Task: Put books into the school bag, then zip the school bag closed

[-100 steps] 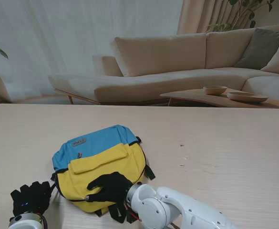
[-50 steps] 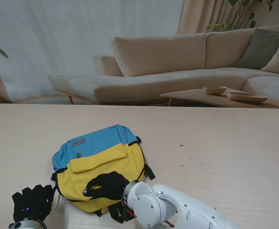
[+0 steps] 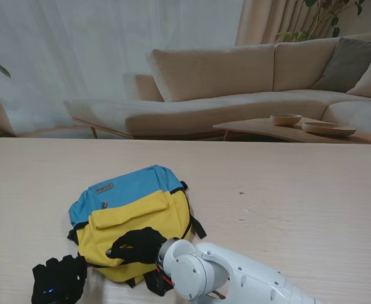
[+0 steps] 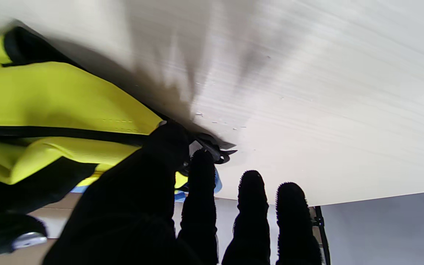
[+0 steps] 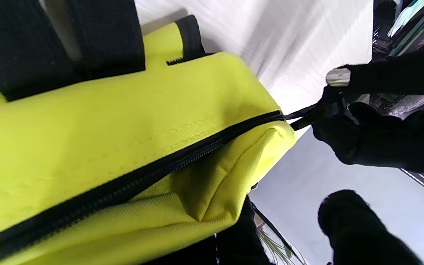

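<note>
The school bag, blue on its far part and yellow on its near part, lies flat on the table. Its black zipper runs shut along the yellow edge. My left hand is at the bag's near left corner, thumb and forefinger pinched on the black zipper pull. The same pinch shows in the left wrist view, with the left hand against the yellow fabric. My right hand lies on the bag's near yellow edge, fingers curled onto it. No books are in view.
The pale wooden table stretches wide to the right and far side. Black straps of the bag lie by my right wrist. Beyond the table stand a beige sofa and a low table with bowls.
My left hand has moved right and nearer to me, staying at the bag's near left corner. My right hand has slid slightly left along the bag's near edge.
</note>
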